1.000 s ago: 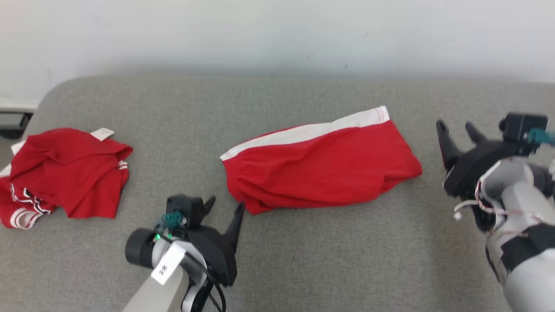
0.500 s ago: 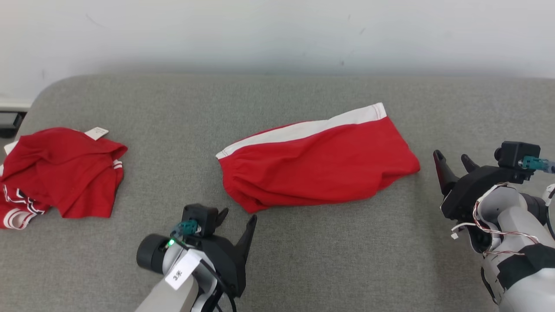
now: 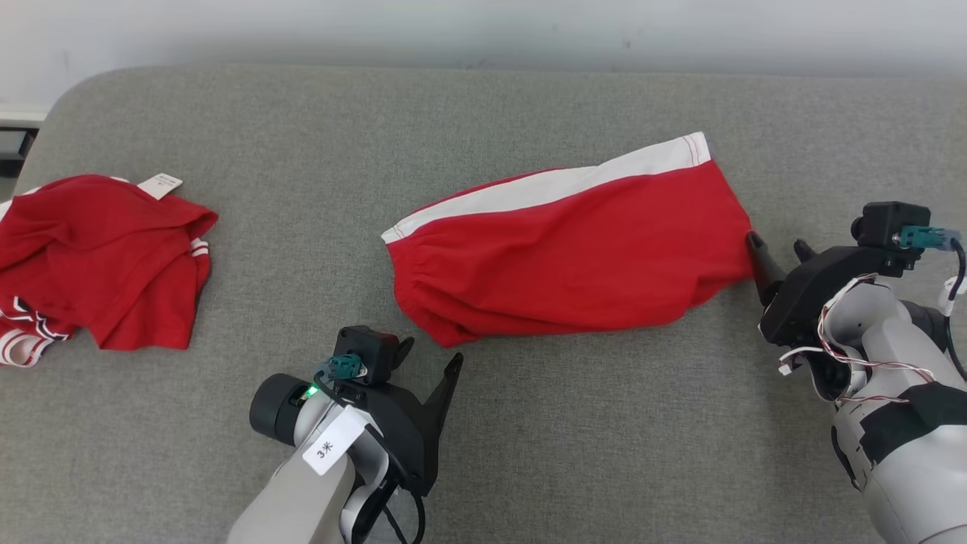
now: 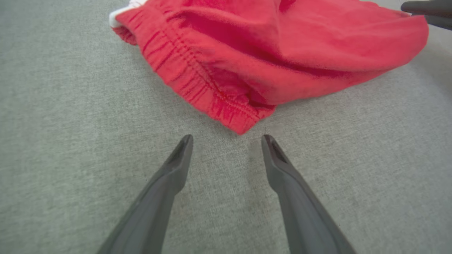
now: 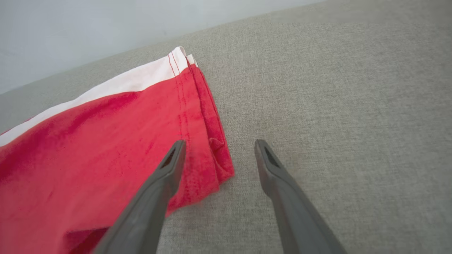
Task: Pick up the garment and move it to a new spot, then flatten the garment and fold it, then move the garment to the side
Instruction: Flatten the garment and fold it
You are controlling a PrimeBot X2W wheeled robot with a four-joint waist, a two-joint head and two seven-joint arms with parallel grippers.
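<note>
The garment (image 3: 574, 249) is a pair of red shorts with a white side stripe, lying folded lengthwise in the middle of the grey cushion (image 3: 529, 423). My left gripper (image 3: 430, 351) stands open just short of the gathered waistband corner (image 4: 243, 123), with nothing between its fingers (image 4: 227, 137). My right gripper (image 3: 776, 242) is open at the garment's right hem; in the right wrist view one finger lies over the red cloth (image 5: 88, 151) and the other over bare cushion, so the hem corner sits between them (image 5: 220, 143). The right gripper's fingers (image 4: 423, 7) show at the far end in the left wrist view.
A second red garment (image 3: 106, 257) with white trim and a tag lies crumpled at the cushion's left end. A pale wall (image 3: 483, 30) runs behind the cushion. Bare grey fabric stretches in front of the shorts and to their right.
The head camera has tilted down and closer, shifting the whole picture. My right gripper has come lower and left up to the hem. The left gripper stays near the waistband corner, both open.
</note>
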